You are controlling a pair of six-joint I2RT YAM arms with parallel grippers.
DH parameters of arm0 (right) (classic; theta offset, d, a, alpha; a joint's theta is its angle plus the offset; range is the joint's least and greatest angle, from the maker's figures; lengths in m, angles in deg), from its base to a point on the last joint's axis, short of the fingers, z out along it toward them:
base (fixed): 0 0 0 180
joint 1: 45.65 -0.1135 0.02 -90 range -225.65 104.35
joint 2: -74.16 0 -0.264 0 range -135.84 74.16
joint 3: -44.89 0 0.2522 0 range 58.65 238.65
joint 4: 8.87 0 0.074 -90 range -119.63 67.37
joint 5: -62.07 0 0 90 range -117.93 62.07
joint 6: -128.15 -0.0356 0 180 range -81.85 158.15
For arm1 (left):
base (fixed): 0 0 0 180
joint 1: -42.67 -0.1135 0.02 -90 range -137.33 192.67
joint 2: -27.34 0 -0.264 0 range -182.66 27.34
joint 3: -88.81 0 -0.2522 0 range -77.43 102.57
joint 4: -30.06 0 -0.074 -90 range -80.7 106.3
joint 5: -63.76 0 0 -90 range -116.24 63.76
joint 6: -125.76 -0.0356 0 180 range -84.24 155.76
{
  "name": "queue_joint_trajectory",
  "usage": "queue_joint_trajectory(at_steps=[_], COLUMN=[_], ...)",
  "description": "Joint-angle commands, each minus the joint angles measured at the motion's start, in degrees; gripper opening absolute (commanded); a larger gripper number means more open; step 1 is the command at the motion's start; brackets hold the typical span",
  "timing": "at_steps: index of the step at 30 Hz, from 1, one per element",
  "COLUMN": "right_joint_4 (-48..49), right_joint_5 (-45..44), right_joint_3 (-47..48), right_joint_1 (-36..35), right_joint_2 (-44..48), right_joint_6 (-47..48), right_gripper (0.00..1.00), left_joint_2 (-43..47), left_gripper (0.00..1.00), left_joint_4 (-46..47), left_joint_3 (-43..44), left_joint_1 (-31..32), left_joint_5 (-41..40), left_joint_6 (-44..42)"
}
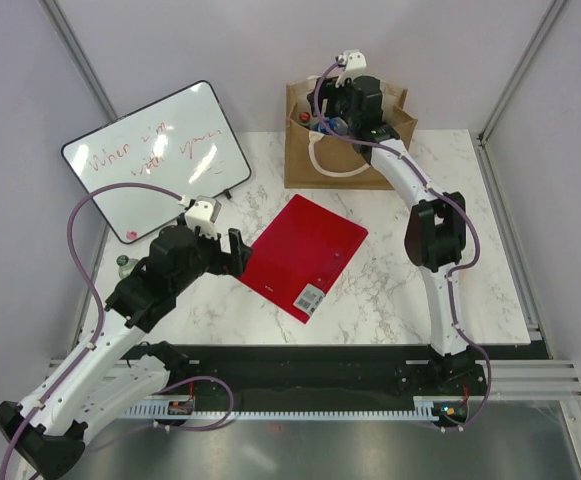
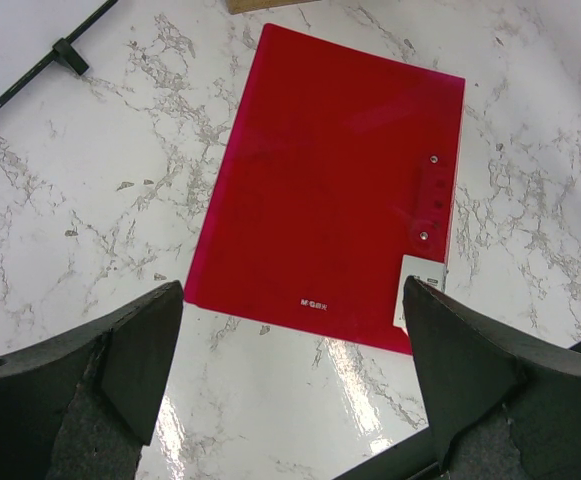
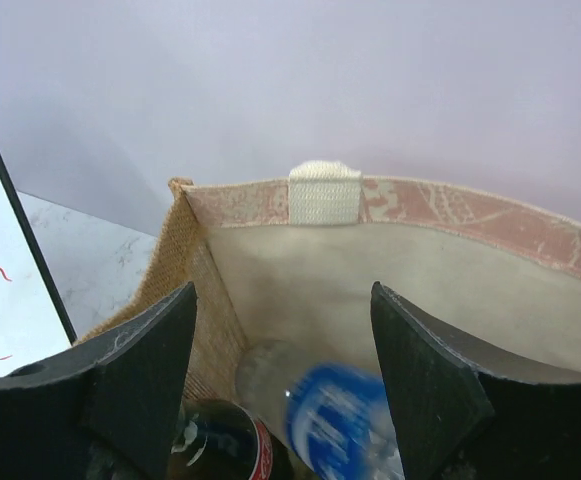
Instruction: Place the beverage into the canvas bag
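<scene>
Your right hand [image 3: 282, 300] sits over the canvas bag [image 3: 450, 215], jaws apart, with the beverage [image 3: 340, 420] down inside, blurry, beside a dark bottle [image 3: 225, 445]. Smooth round plastic, probably slippery, so grab it mid-body. Left hand [image 2: 292, 300] is wide apart, empty.

The whole table [image 1: 490, 290] is viewed from high above its near edge, facing far, while the red folder [image 2: 340, 190] at mid-table is looked down on closely from the left wrist and the canvas bag [image 3: 300, 270] at the far edge is looked into from the right wrist, both shared with the overhead view.
</scene>
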State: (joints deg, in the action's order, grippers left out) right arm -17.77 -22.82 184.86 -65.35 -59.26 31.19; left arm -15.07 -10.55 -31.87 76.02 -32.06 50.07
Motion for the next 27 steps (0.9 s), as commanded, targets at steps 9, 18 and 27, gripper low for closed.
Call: queue_joint_trajectory(at_steps=[9,18,27], right_joint_4=[0.85,-8.89,-17.96], right_joint_5=[-0.18,-2.73,-4.66], right_joint_3=[-0.35,-1.84,-22.19], right_joint_1=[-0.07,-0.25,-3.32], right_joint_2=[5.89,16.59,36.88], right_joint_6=[0.37,-2.96,-7.79], right_gripper=[0.77,0.76,0.76], left_joint_2=[0.75,0.67,-7.33], left_gripper=[0.97,0.97,0.95], left_joint_4=[2.33,1.28,-16.38], left_joint_3=[-0.30,0.93,14.19], left_joint_1=[-0.12,-0.12,-0.21], left_joint_5=[-0.50,-5.94,-27.46], left_joint_6=[-1.91,2.38,14.60])
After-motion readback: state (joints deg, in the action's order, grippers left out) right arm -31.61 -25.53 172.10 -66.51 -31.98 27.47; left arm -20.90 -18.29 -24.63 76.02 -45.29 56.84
